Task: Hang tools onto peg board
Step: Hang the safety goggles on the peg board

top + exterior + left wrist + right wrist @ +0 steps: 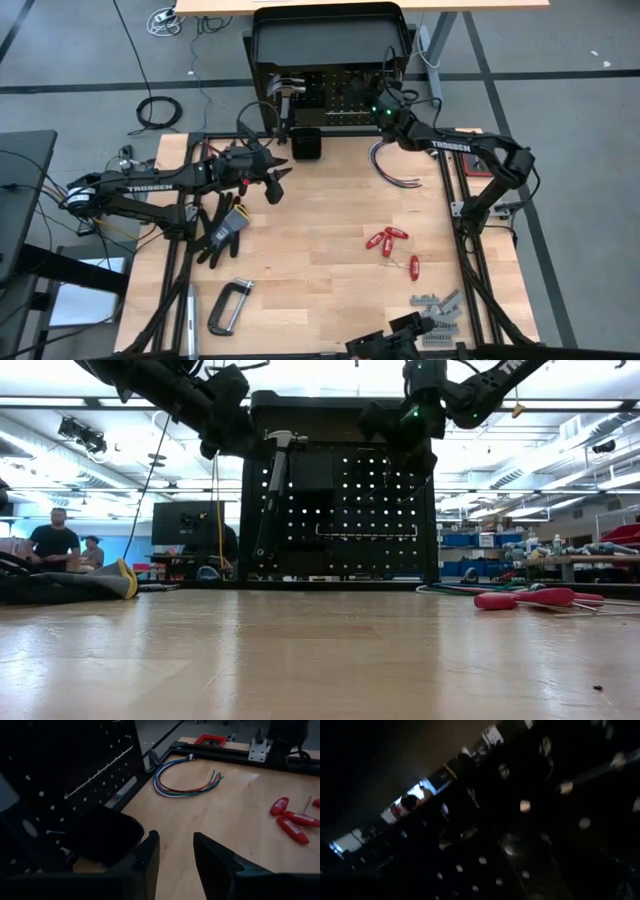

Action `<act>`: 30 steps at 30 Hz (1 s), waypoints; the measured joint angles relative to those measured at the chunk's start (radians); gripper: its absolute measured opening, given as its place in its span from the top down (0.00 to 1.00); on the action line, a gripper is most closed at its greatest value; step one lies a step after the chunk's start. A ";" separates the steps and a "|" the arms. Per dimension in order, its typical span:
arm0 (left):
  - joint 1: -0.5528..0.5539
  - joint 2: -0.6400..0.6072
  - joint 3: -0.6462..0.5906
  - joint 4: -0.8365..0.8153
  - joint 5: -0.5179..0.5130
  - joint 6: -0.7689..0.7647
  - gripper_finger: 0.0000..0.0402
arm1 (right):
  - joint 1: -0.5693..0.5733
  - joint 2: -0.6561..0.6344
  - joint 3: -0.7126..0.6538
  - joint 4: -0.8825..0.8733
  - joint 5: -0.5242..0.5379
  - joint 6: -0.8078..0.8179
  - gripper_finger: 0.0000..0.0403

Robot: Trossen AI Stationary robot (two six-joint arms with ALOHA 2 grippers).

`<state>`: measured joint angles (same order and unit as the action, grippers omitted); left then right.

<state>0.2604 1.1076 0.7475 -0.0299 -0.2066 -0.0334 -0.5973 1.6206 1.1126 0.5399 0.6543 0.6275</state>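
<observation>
Both claws are raised near the black peg board [345, 95], an upright panel with a grid of small holes that stands at the far edge of the wooden table [320, 270]. On the left, the left gripper [175, 852] hovers above the table just in front of the board's left part; its two dark fingers [147, 857] stand slightly apart with nothing between them. On the right, the right gripper [385, 108] is pressed up close to the board's right part, high on the panel; its fingers are spread wide, though its own camera sees only dark panel and holes.

A steel-headed hammer [272, 480] hangs on the board's left side, head up and handle pointing down. A thin metal piece [365, 532] lies horizontally across the board's middle.

Other tools rest on the table. Red-handled drivers [390, 242] lie in a loose cluster right of centre. A grey C-clamp [228, 305] lies near the front left. Grey metal pieces [437, 305] sit at the front right.

A black work glove [222, 228] lies under the left arm. A bundle of coloured cables [187, 785] curls on the table beside the board's right end. A small black box [307, 145] hangs on the front of the board
</observation>
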 joint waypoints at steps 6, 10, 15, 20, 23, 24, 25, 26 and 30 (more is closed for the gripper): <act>-0.001 0.000 0.000 0.015 0.017 -0.004 0.69 | -0.017 0.043 0.000 0.037 -0.054 0.049 0.02; -0.001 0.000 0.000 0.018 0.026 -0.004 0.69 | -0.020 0.066 -0.002 0.066 -0.077 0.062 0.02; -0.001 0.000 0.000 0.020 0.029 -0.003 0.69 | -0.020 0.063 -0.001 0.110 -0.079 0.061 0.02; -0.001 0.000 0.000 0.020 0.029 -0.003 0.69 | -0.019 0.062 -0.002 0.128 -0.091 0.069 0.02; -0.001 0.000 0.000 0.018 0.029 -0.002 0.69 | -0.019 0.062 -0.002 0.119 -0.117 0.070 0.02; -0.001 0.000 0.000 0.018 0.029 -0.002 0.69 | -0.019 0.062 -0.002 0.118 -0.122 0.070 0.02; -0.001 0.000 0.000 0.018 0.029 -0.002 0.69 | -0.019 0.062 -0.002 0.118 -0.125 0.070 0.02; -0.001 0.000 0.000 0.019 0.029 -0.002 0.69 | -0.019 0.062 -0.001 0.118 -0.126 0.070 0.03; -0.001 0.000 0.000 0.018 0.029 -0.002 0.69 | -0.035 0.062 -0.002 0.118 -0.166 0.083 0.04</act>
<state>0.2592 1.1076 0.7479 -0.0115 -0.1780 -0.0352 -0.6327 1.6829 1.1110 0.6582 0.4879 0.7106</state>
